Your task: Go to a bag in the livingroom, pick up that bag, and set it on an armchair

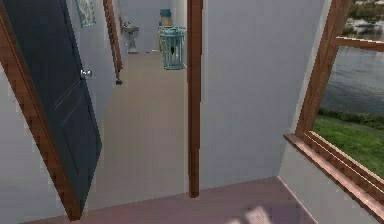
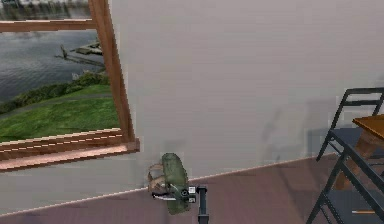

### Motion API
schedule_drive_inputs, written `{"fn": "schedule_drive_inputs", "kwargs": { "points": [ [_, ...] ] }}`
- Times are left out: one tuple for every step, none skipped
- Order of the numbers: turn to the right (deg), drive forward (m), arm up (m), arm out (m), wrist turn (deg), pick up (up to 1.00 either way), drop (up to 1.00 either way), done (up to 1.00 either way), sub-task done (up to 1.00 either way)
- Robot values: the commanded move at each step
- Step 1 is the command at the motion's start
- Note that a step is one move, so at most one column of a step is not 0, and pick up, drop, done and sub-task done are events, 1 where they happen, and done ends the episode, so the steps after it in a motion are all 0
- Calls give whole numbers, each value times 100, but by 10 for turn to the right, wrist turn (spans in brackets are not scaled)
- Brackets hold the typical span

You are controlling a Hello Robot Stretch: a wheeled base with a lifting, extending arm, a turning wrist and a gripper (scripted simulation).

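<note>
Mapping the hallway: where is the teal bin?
Forward view, upper middle: the teal bin stands at the far end of the hallway, just left of the brown doorpost.

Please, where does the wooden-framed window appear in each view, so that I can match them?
Forward view: the window stands at the right edge, from the top to near the bottom.
Arm side view: the window takes the upper left corner.
Shared landmark: the green lawn outside the glass.

Home: hallway [image 1: 150, 120], blue door [image 1: 55, 90], wood-framed window [image 2: 60, 75], folding chair [image 2: 362, 95].
</note>
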Motion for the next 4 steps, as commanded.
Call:
{"fn": "schedule_drive_inputs", "kwargs": {
  "points": [
    [0, 0, 0, 0, 120, 0, 0, 0, 0],
    [0, 0, -30, 0, 0, 0, 0, 0, 0],
    [0, 0, 0, 0, 0, 100, 0, 0, 0],
    [0, 0, 10, 0, 0, 0, 0, 0, 0]
  ]
}}
